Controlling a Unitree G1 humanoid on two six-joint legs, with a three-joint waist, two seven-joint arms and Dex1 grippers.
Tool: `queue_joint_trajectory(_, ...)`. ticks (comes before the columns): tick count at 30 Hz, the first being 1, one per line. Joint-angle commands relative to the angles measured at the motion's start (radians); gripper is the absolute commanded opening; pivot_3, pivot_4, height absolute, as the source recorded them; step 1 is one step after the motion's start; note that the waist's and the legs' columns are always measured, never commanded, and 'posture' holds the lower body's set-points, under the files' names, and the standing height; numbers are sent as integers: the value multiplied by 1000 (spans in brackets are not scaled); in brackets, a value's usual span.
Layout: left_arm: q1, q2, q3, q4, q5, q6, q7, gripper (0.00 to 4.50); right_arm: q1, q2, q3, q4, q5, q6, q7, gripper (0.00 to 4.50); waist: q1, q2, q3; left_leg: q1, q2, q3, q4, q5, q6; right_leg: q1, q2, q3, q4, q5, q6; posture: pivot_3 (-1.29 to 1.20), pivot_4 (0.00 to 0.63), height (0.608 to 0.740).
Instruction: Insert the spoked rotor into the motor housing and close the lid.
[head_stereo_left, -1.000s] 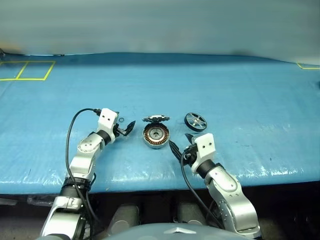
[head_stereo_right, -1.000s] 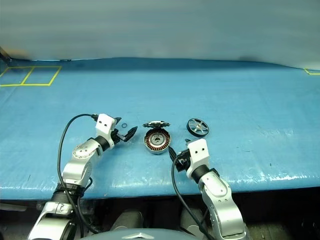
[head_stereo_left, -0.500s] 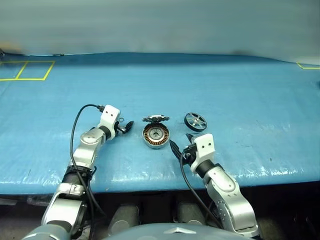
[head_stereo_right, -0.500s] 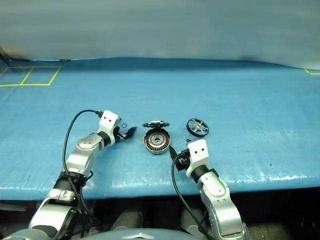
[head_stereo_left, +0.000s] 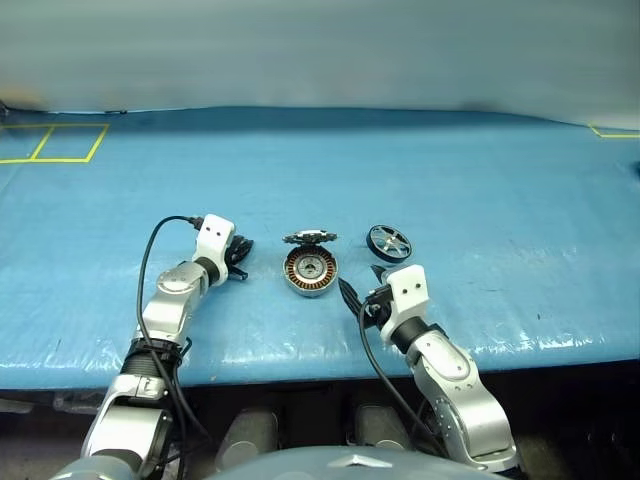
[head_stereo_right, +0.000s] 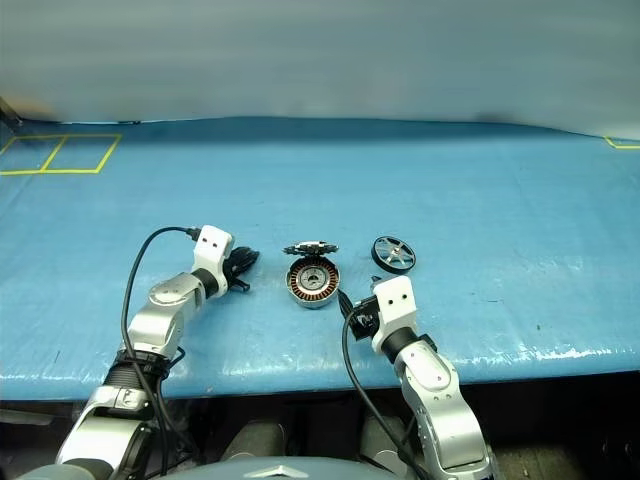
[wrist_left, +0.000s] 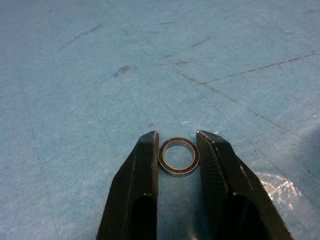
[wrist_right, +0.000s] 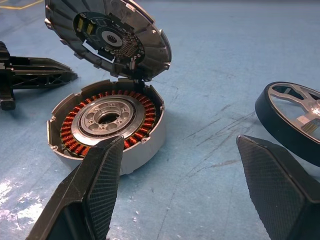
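Black spoked rotor (wrist_right: 292, 120) just beside open right tool (wrist_right: 180, 185).

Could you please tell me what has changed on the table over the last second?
The left gripper has dropped to the blue table and narrowed its fingers around the small O-ring, which lies between them; a firm clamp is not certain. The right gripper stayed open and still. The motor housing, its raised lid and the spoked rotor have not moved.

Probably a lab — taped blue table (head_stereo_left: 480, 190)
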Motion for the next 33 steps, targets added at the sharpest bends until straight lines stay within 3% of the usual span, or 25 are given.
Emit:
queue_joint_trajectory(1,73,18,-9,-24,8,62,-10,648,-7,-2,5,-23,11,-8,-3,3813,0,0,0,1,0,0,0,0,0,0,0,0,0,0,0,0,150,740)
queue_joint_trajectory(10,213,106,-88,-494,-121,166,-245,648,3,-11,0,-27,31,-45,14,3813,9,0,1,-1,0,0,-1,-1,1,-2,-2,0,-1,0,-1,0,150,740)
queue_joint_trajectory(15,191,145,-121,-606,-171,189,-332,648,45,-25,2,-35,65,-107,54,3813,10,0,1,-3,0,0,0,-1,1,-2,-2,0,-1,0,-1,0,150,740)
queue_joint_trajectory(21,141,153,-165,-638,-210,219,-393,648,87,-40,10,-3,62,-200,77,3813,5,1,2,-3,0,0,-1,-1,1,0,0,0,-1,-1,-1,0,150,740)
queue_joint_trajectory(26,91,141,-237,-567,-147,195,-379,648,97,-54,27,16,54,-227,86,3813,4,0,2,-3,0,0,-1,0,1,0,0,0,-1,-1,-1,0,150,740)
queue_joint_trajectory(33,21,53,-281,-453,-73,151,-301,648,107,-74,51,33,62,-288,118,3813,7,-1,3,-3,0,0,0,0,1,0,1,0,-1,-1,-1,0,150,740)
